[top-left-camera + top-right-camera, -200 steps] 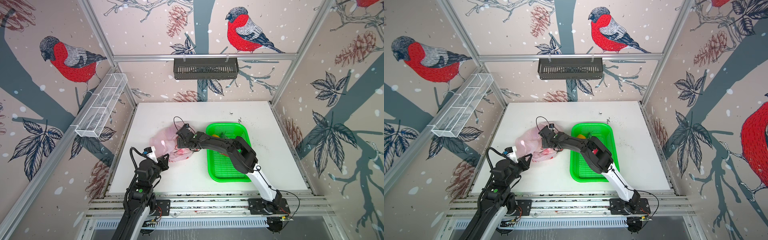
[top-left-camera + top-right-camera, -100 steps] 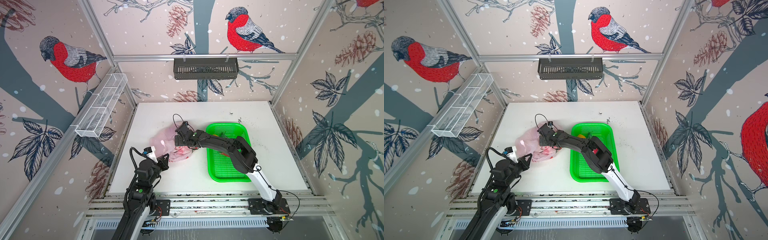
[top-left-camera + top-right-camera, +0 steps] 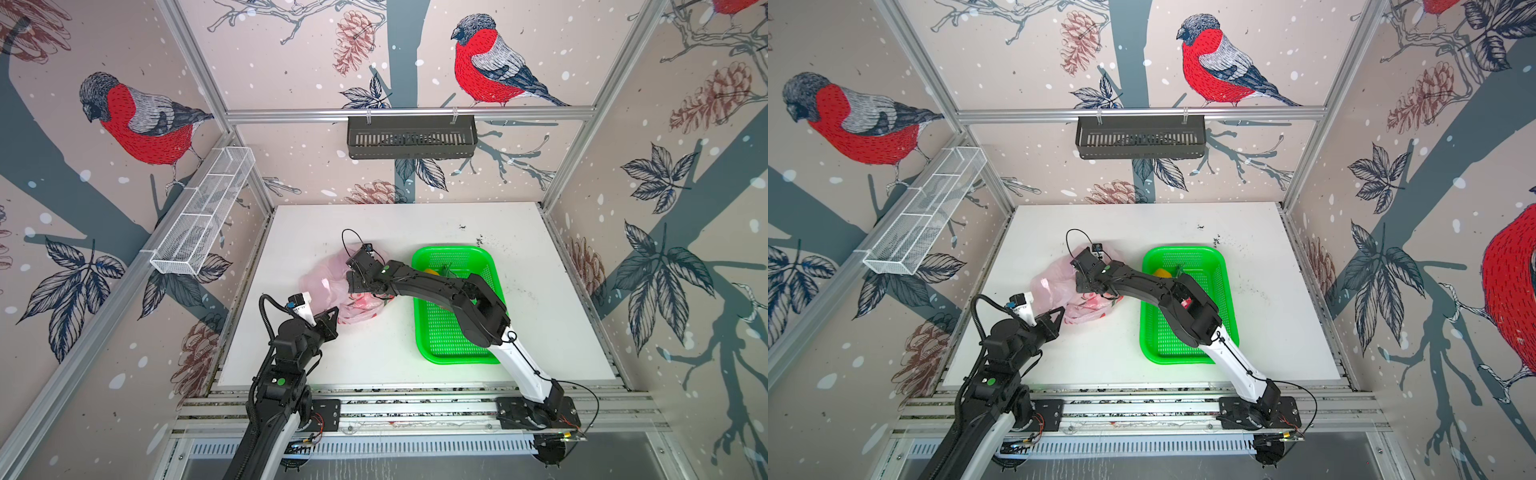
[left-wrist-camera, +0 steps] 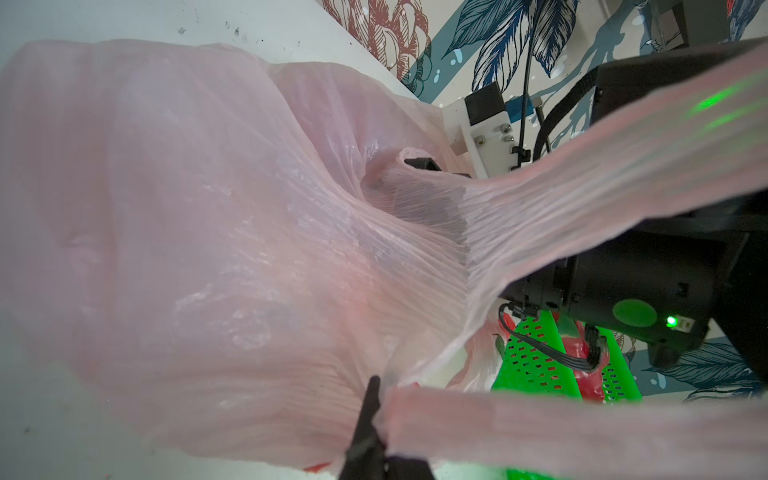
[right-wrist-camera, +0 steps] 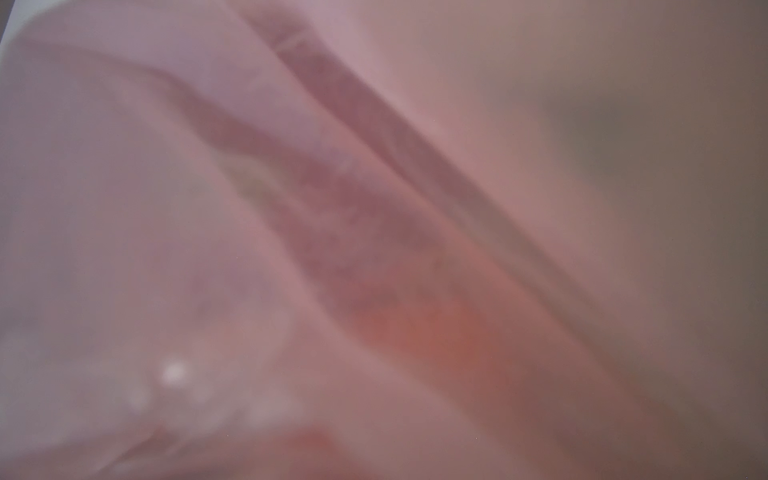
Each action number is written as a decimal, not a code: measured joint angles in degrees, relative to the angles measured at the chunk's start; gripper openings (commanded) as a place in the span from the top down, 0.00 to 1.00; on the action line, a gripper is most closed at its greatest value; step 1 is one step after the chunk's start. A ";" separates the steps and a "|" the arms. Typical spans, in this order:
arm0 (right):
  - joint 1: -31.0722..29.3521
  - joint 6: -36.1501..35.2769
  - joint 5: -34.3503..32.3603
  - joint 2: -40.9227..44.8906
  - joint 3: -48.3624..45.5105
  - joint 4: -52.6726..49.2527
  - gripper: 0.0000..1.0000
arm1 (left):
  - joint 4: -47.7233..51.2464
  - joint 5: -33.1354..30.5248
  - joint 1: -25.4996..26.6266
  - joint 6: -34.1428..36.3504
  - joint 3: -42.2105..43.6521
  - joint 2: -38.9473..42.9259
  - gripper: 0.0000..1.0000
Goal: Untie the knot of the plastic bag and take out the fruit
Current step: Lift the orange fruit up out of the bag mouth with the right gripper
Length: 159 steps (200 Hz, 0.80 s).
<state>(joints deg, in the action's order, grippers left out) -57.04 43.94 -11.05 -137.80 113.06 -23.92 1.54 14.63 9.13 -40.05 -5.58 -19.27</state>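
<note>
On the left wall hangs a white wire shelf, well apart from the work. Below it, at the left front of the white counter, the left claw is pressed together on a thin strip of the plastic bag. In the left wrist view one dark finger pinches this pink strip at the edge of the bag, and the plastic is stretched into fine pleats from there. The plastic bag lies on the counter a little left of the middle, between the two arms. It is crumpled and partly lifted, and it sits near the basket but apart from it. Some red shows through its lower part; I cannot tell if this is print or fruit. The right claw reaches across from the right and is pushed into the mouth of the bag, with plastic over its tips. The right wrist view gives only blurred pink plastic with an orange-red glow, so I cannot tell if this claw stands apart or holds something. Further right the green basket lies flat on the counter, and the right arm passes over its whole width. Inside it, near the far rim, rests a yellow fruit, visible in both top views.
</note>
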 measured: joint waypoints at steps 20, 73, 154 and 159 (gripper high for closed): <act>0.00 0.07 -0.02 -0.31 0.61 -0.04 0.19 | 0.00 -0.02 0.00 0.00 0.00 -0.02 1.00; -0.68 0.70 -0.68 0.42 -0.04 -0.15 0.29 | -0.13 -0.07 0.00 0.00 -0.02 -0.17 1.00; -2.36 0.50 -1.03 4.28 -4.98 -0.11 0.35 | -1.29 -0.92 0.00 -0.02 -0.55 -0.37 1.00; -2.60 0.42 -1.05 4.76 -5.38 -0.13 0.36 | -1.31 -0.94 0.00 -0.02 -0.59 -0.42 1.00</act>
<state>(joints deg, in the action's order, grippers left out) -59.64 44.36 -12.10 -133.03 107.68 -24.05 0.23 13.69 9.13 -40.07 -6.17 -19.68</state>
